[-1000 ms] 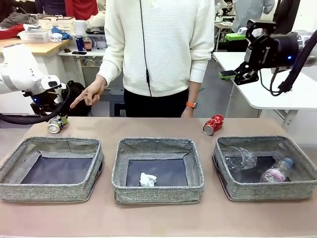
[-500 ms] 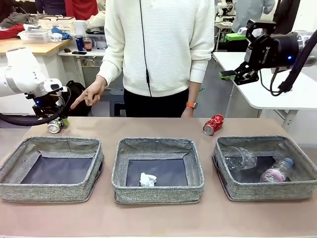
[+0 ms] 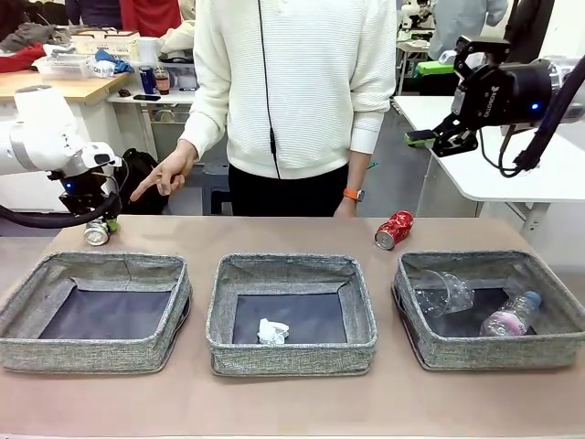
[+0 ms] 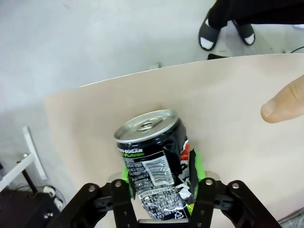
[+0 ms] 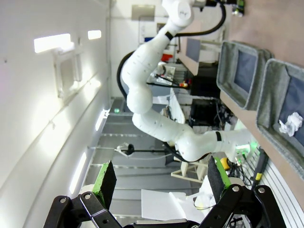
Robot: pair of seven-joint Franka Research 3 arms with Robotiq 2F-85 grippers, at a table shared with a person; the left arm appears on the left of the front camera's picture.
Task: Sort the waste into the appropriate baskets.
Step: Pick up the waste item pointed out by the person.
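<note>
1. Tan table is running across the front view, with a left basket, a middle basket and a right basket sitting in a row along the lower half. At middle left, beyond the left basket, the left gripper is pinching a dark can just above the tabletop. A person's hand is pointing toward it. At upper right the right gripper is hanging high over the table. A crushed red can is lying behind the right basket, which is holding a clear cup and a small bottle. A paper ball is lying in the middle basket.
2. Left wrist view: green pads are pressing on both sides of the dark can at lower centre, and a fingertip is entering at right.
3. Right wrist view: the right gripper is holding its fingers spread on nothing at the bottom edge, while the paper ball is showing at far right.
</note>
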